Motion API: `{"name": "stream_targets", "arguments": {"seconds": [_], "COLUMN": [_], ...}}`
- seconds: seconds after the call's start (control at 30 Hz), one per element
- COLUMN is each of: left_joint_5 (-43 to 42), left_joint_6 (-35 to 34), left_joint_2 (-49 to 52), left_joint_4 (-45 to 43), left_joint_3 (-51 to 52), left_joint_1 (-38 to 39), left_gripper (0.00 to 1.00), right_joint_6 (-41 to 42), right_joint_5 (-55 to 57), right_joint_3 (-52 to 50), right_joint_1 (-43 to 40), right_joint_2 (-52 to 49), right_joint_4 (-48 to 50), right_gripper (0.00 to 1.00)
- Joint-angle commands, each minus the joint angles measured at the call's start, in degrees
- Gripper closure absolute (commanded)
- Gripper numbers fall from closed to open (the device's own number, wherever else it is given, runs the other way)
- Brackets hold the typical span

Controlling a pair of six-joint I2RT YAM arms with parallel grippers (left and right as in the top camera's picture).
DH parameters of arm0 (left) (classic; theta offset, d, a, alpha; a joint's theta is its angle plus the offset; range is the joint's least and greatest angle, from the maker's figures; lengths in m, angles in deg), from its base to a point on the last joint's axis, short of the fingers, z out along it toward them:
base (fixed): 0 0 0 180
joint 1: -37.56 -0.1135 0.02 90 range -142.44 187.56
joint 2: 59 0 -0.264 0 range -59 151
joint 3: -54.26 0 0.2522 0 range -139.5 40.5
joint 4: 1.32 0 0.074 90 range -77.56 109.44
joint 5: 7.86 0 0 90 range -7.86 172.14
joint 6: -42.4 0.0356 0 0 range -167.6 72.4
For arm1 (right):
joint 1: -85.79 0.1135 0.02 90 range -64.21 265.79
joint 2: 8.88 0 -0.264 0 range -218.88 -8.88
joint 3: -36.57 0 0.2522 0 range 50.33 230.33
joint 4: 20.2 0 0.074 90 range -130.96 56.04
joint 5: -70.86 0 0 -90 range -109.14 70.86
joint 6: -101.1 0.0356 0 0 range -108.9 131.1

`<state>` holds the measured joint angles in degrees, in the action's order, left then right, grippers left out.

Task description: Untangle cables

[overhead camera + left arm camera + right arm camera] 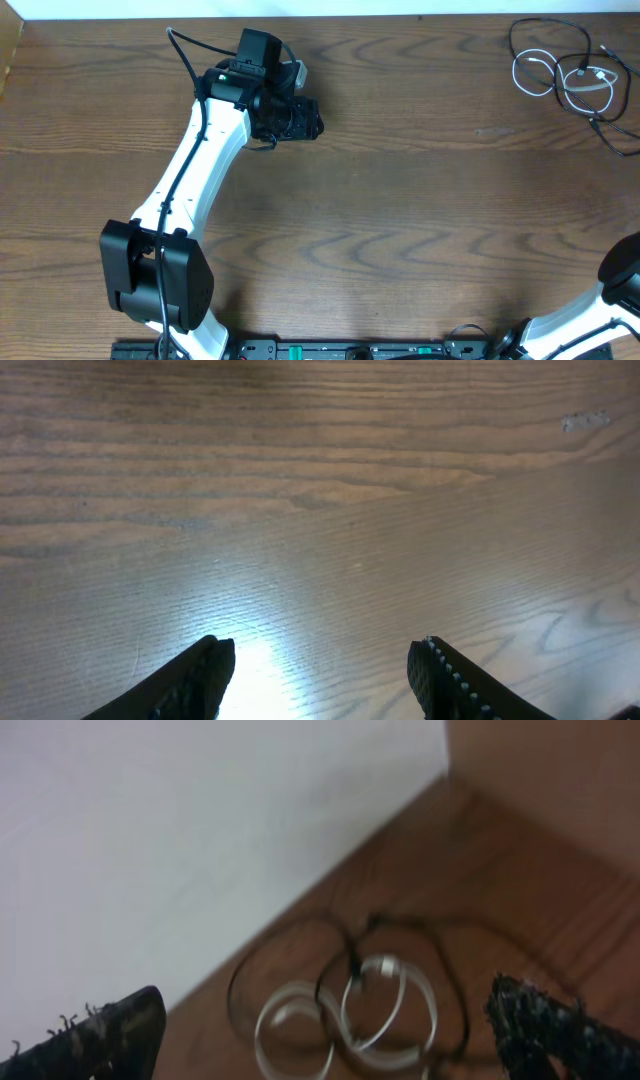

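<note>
The cables lie tangled in the table's far right corner. A black cable [548, 22] loops widely around a coiled white cable [590, 74]. In the right wrist view the white cable's loops [285, 988] and the black cable [232, 995] lie on the wood beyond my right gripper [325, 992], which is wide open with nothing held. Only part of the right arm [612, 300] shows overhead, at the bottom right. My left gripper [310, 120] hovers at the upper left of the table, far from the cables. It is open [320, 650] over bare wood.
The table's far edge [400, 18] meets a white surface [150, 840] just behind the cables. A brown upright panel [560, 780] closes the corner to their right. The left arm's white link [190, 180] stretches diagonally from its base at the front left.
</note>
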<state>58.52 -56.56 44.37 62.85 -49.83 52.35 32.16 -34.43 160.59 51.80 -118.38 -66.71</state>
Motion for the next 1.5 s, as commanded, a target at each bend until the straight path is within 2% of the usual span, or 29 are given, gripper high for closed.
{"name": "stream_targets", "arguments": {"seconds": [0.0, 0.1, 0.23, 0.27, 0.3, 0.33, 0.37, 0.6, 0.8, 1.1, 1.37, 1.47], "left_joint_5": [0.3, 0.3, 0.4, 0.3, 0.4, 0.4, 0.4, 0.3, 0.3, 0.3, 0.3, 0.3], "left_joint_6": [1.7, 3.7, 5.9, 5.9, 5.9, 5.9, 5.9, 5.9, 5.9, 5.9, 5.9, 5.9], "left_joint_2": [-1.6, -1.6, -1.6, -1.6, -1.6, -1.6, -1.6, -1.6, -1.6, -1.6, -1.6, -1.6], "left_joint_4": [0.1, 0.1, 0.1, 0.1, 0.1, 0.1, 0.1, -0.1, -0.1, -0.1, -0.1, -0.1], "left_joint_3": [0.3, 0.3, 0.3, 0.3, 0.3, 0.3, 0.3, 0.3, 0.3, 0.3, 0.3, 0.3], "left_joint_1": [0.3, 0.8, 2.0, 2.0, 2.0, 2.0, 2.0, 2.0, 2.0, 2.0, 2.0, 2.0], "left_gripper": [0.39, 0.39, 0.38, 0.36, 0.25, 0.08, 0.02, 0.02, 0.02, 0.02, 0.02, 0.02], "right_joint_6": [-1.2, -5.5, -13.0, -15.1, -17.1, -19.3, -21.7, -29.1, -29.7, -28.6, -28.6, -28.6], "right_joint_5": [-11.8, -21.0, -23.9, -23.9, -23.9, -23.8, -23.1, -15.0, -13.9, -13.5, -13.4, -13.7], "right_joint_3": [0.2, 0.2, 0.2, 0.2, 0.2, 0.2, 0.2, 0.2, 0.2, 0.2, -0.1, -3.5], "right_joint_1": [0.1, 0.3, 2.7, 3.7, 4.6, 5.5, 6.7, 11.6, 12.3, 12.3, 12.3, 12.5], "right_joint_2": [6.2, 10.2, 16.1, 17.5, 18.8, 20.1, 21.6, 31.2, 39.7, 48.0, 50.2, 50.4], "right_joint_4": [-5.4, -14.4, -27.1, -30.3, -32.9, -35.3, -38.1, -48.3, -54.9, -56.3, -57.2, -57.5], "right_gripper": [0.01, 0.01, 0.01, 0.01, 0.01, 0.01, 0.01, 0.01, 0.01, 0.01, 0.01, 0.01]}}
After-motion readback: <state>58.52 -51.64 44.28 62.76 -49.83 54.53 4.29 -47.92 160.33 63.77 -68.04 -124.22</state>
